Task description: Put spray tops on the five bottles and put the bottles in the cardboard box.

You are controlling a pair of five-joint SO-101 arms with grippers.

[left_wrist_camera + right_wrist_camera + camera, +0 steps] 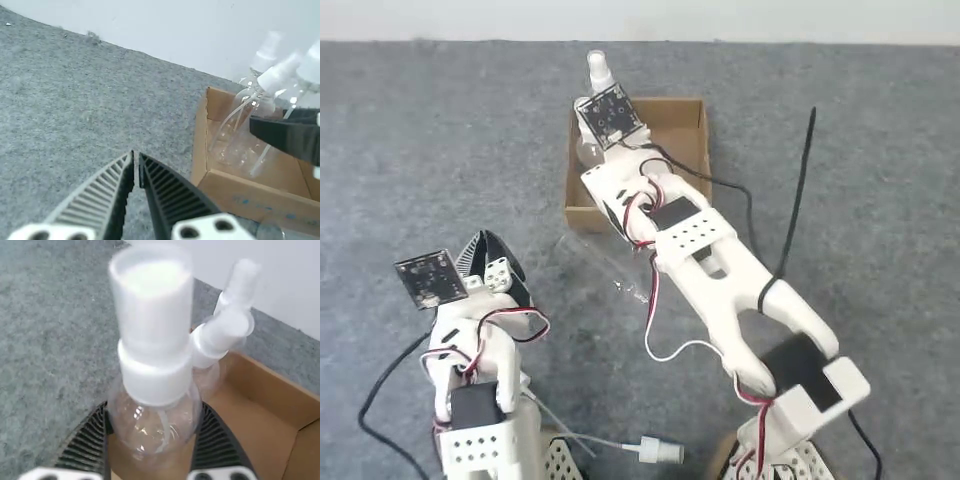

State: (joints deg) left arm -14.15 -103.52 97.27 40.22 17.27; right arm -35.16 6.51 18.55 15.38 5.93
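My right gripper (593, 150) is shut on a clear bottle (152, 425) with a white spray top (599, 68), held upright over the left side of the cardboard box (678, 125). Its fingers (85, 445) press the bottle's shoulders. Another capped bottle (225, 325) stands in the box (260, 410) just behind it. Near the left arm's base my left gripper (490, 245) is shut on nothing, low over the carpet. Its own view has the gripper (134, 165) pointing at bare carpet, with the box (200, 145) and the capped bottles (240, 130) off to the right. An uncapped clear bottle (605, 265) lies on the carpet in front of the box.
A loose spray top (658, 451) with its tube lies on the carpet between the two arm bases. Grey carpet (440, 150) stretches to the left of the box. A black cable (798, 190) runs along the right side. A white wall stands behind the box.
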